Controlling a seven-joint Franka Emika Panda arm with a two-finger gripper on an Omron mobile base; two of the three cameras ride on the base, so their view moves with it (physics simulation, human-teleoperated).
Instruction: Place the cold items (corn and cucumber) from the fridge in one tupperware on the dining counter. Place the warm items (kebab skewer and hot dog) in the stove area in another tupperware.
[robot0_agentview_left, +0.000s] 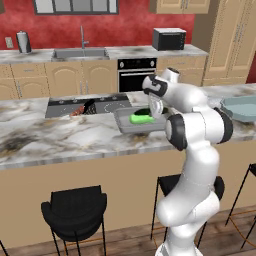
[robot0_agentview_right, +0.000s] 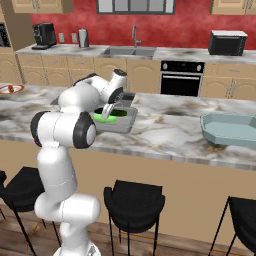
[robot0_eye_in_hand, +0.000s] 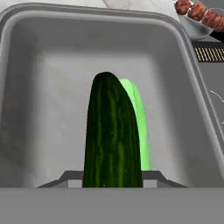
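In the hand view a dark green cucumber (robot0_eye_in_hand: 111, 135) stands between my fingertips, with my gripper (robot0_eye_in_hand: 112, 177) shut on it. It hangs low inside a grey tupperware (robot0_eye_in_hand: 39, 87) on the dining counter. A lighter green item (robot0_eye_in_hand: 139, 122) lies on the tub floor just behind it; I cannot tell if it is the corn. From the base, my gripper (robot0_agentview_left: 155, 112) (robot0_agentview_right: 110, 110) reaches down into that tupperware (robot0_agentview_left: 125, 126) (robot0_agentview_right: 127, 121). The kebab skewer (robot0_eye_in_hand: 199, 11) (robot0_agentview_left: 77, 111) rests in a dark pan on the cooktop. The hot dog is on a plate at the far left of the counter.
A second, pale blue tupperware (robot0_agentview_left: 240, 107) (robot0_agentview_right: 230, 129) sits further right on the counter. The black cooktop (robot0_agentview_left: 107, 104) lies just beyond the grey tub. Black stools (robot0_agentview_left: 75, 210) stand below the counter edge. A sink (robot0_agentview_left: 80, 52) and microwave (robot0_agentview_left: 169, 38) line the back wall.
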